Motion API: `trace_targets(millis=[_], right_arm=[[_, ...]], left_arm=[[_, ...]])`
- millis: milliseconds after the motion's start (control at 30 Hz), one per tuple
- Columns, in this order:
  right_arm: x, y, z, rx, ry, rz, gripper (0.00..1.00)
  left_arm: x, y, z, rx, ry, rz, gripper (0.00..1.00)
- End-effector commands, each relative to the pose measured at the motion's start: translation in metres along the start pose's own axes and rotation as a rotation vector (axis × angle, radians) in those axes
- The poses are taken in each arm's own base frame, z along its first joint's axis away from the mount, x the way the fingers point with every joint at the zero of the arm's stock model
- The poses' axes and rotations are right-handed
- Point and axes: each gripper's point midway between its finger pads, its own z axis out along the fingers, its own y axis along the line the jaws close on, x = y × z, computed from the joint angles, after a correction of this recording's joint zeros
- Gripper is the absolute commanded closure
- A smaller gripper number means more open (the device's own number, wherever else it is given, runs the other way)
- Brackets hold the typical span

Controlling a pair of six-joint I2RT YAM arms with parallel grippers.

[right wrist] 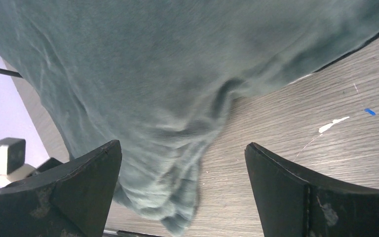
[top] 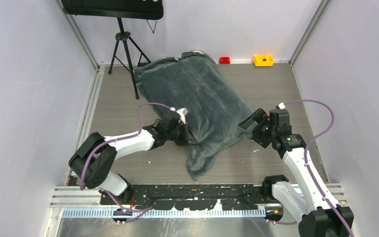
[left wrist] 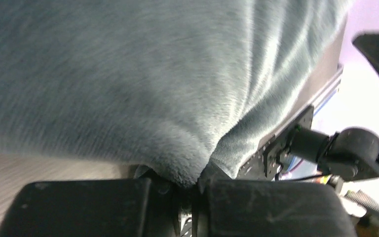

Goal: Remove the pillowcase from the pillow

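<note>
Dark grey fuzzy plush pillowcase (top: pixel 197 94) lies rumpled on grey wood-grain tabletop (top: pixel 276 84). L claw (left wrist: pixel 196 187) pinches its near-left edge; R claw (right wrist: pixel 181 145) spread wide by its right edge.

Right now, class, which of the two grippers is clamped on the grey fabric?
The left gripper: it is shut on a fold of the pillowcase. The right gripper stands wide open, gripping nothing.
</note>
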Motion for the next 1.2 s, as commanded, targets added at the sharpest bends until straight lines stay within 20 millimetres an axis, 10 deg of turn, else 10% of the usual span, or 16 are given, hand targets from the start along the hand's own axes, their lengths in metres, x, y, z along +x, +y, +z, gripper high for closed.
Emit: trace_targets(millis=[0, 167, 333, 467, 733, 967, 1167], right_arm=[[-0.008, 0.01, -0.006, -0.031, -0.04, 0.056, 0.0], [-0.017, 0.017, -0.018, -0.049, -0.082, 0.029, 0.0], [-0.027, 0.019, -0.041, -0.028, -0.123, -0.038, 0.0], [-0.026, 0.016, -0.045, -0.02, -0.12, -0.128, 0.0], [-0.014, 0.046, -0.042, -0.163, -0.017, -0.124, 0.01], [-0.005, 0.081, -0.041, -0.117, -0.043, -0.286, 0.0], [0.043, 0.107, -0.023, -0.034, -0.002, -0.564, 0.0]], left_arm=[[0.027, -0.083, 0.015, 0.165, 0.049, 0.241, 1.0], [0.052, -0.138, 0.023, 0.308, 0.116, 0.353, 0.89], [0.036, -0.124, -0.005, 0.191, 0.04, 0.426, 0.42], [0.012, -0.111, -0.043, 0.127, -0.017, 0.398, 0.24], [-0.061, -0.023, -0.116, -0.006, -0.217, 0.11, 0.13], [-0.081, 0.035, -0.14, -0.096, -0.261, -0.065, 0.11], [-0.086, 0.05, -0.147, -0.116, -0.281, -0.114, 0.11]])
